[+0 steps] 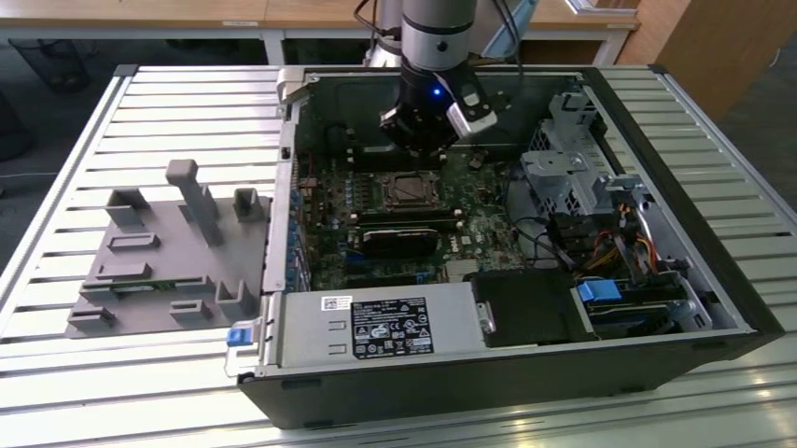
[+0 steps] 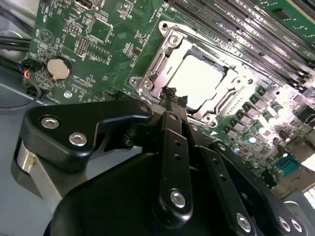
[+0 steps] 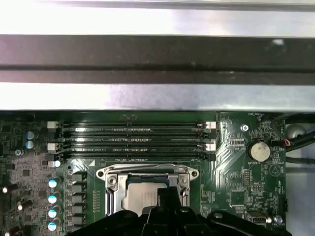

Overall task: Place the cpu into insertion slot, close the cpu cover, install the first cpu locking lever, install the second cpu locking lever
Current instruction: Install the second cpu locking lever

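Hanging low over the motherboard, the claw (image 2: pixel 171 93) shows in the second wrist view with its black fingertips pressed together, narrow and empty, their tips just above the near edge of the socket. Right beyond them lies the cpu (image 2: pixel 197 81), its dull silver top seated flat in the insertion slot, and the cpu cover (image 2: pixel 165 51) is down around it as a thin silvery frame, the chip showing through its window. Whether either locking lever is latched I cannot tell.

In the first wrist view the same cpu (image 3: pixel 140 194) sits under the cover (image 3: pixel 147 174), with the long memory slots (image 3: pixel 133 137) just beyond and a round coin battery (image 3: pixel 259 151) off to one side.

Judging by its look, the chip is light, stiff and fragile, best held by its edges only; the cover is thin sheet metal, springy, and should be pushed on its frame, never on the chip.

Farther out, the exterior view shows the arm (image 1: pixel 436 37) reaching down into the open computer case (image 1: pixel 697 280), which rests on a slatted table (image 1: pixel 187 103) beside a grey fixture (image 1: pixel 162 252).
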`<action>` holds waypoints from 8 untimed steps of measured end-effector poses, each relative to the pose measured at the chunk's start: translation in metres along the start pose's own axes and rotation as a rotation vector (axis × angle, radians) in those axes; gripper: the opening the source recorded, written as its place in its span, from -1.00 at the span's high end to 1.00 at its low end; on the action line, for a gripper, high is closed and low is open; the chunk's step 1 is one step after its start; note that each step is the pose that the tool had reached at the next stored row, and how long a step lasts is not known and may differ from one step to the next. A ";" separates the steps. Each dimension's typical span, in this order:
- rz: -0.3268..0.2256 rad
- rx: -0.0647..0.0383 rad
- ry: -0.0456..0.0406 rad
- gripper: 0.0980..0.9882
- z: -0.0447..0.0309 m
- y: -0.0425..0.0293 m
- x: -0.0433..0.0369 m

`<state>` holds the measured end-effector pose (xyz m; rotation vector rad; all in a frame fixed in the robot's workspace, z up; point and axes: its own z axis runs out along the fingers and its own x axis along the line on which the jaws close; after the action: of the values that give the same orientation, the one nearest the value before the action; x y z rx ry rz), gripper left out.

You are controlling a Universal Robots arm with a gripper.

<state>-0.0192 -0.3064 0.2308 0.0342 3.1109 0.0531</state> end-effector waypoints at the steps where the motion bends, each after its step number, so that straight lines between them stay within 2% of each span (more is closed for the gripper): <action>1: 0.000 0.000 0.0000 0.98 -0.0004 -0.0012 0.0000; 8: 0.000 0.000 0.0002 0.98 -0.0010 -0.0167 -0.0003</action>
<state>-0.0192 -0.3232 0.2312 0.0345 3.1111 0.0530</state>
